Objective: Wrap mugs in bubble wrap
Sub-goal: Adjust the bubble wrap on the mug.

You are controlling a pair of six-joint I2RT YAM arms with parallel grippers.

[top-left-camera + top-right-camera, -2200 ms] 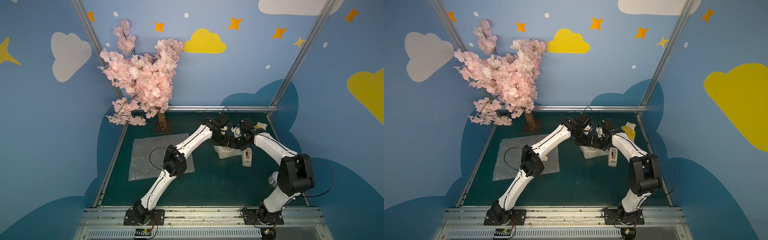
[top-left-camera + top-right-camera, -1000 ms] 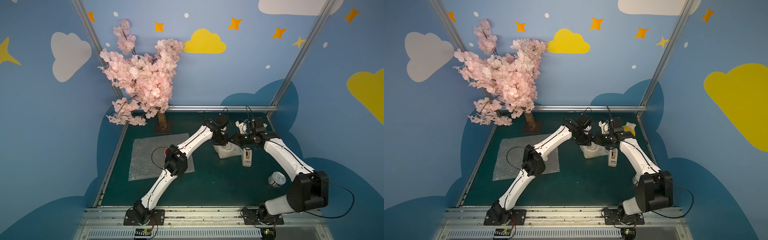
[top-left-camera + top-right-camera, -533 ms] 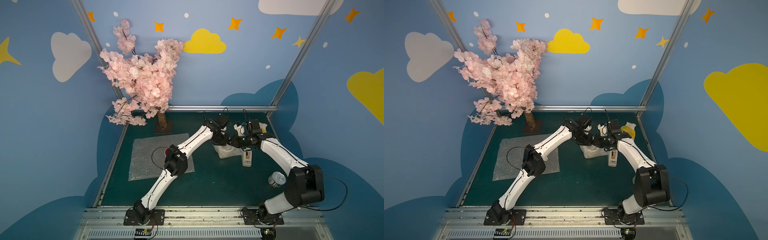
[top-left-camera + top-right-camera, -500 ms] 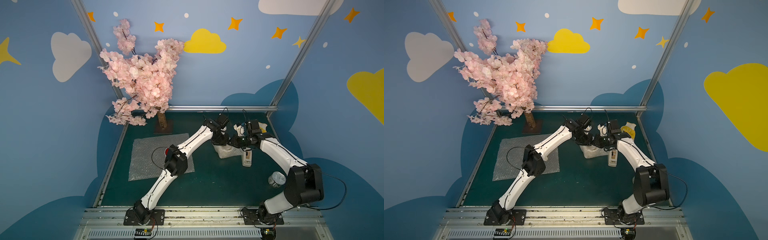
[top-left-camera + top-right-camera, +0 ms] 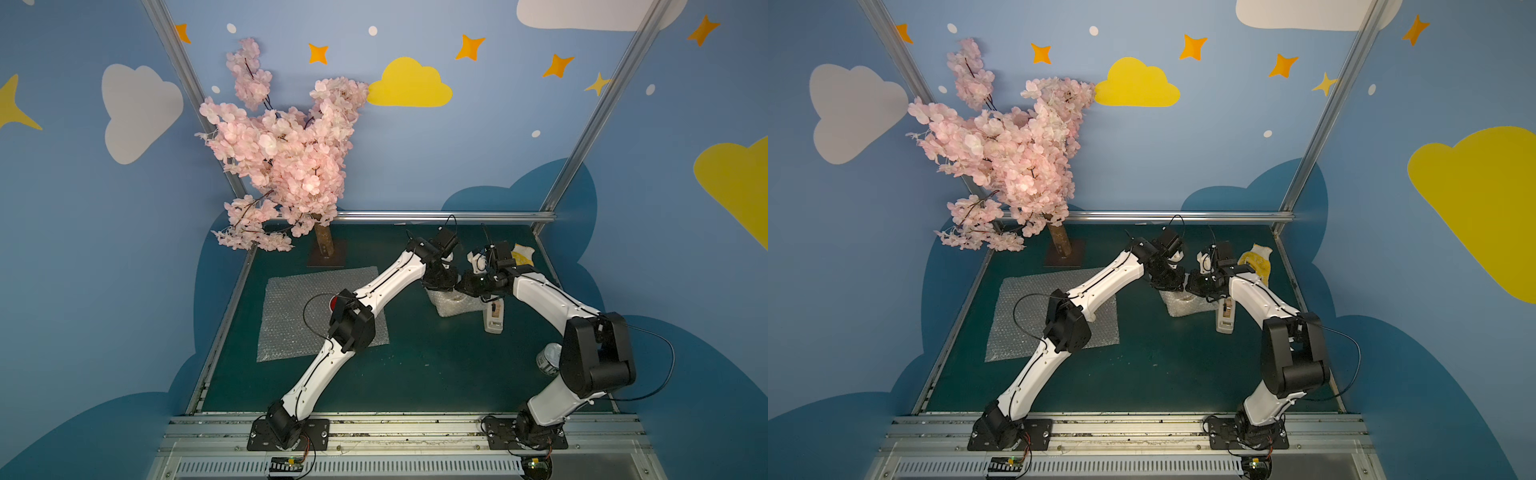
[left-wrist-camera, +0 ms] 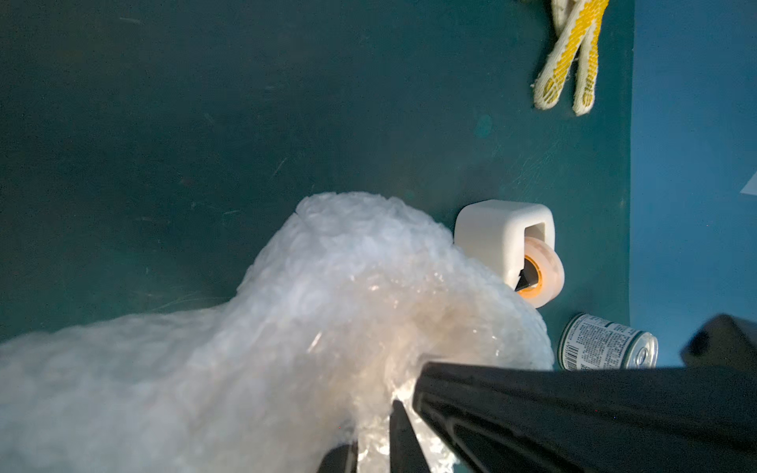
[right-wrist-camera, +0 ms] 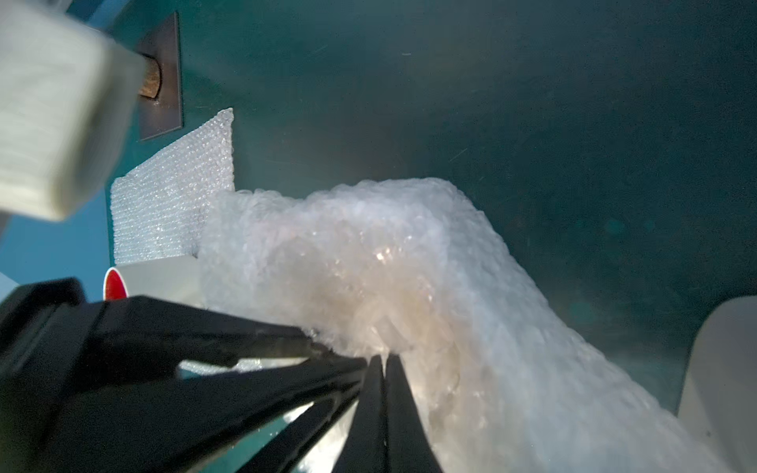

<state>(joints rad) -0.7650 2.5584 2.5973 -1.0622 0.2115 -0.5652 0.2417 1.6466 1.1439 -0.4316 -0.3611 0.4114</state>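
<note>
The right gripper (image 7: 384,368) is pinched fully closed on the bubble wrap (image 7: 368,262) bundle just beside the tape dispenser (image 5: 493,318); the left gripper (image 6: 375,434), nearly closed, nips the same film. Soft, light and slippery over a breakable mug, the bundle is best gathered by its loose folds.
</note>
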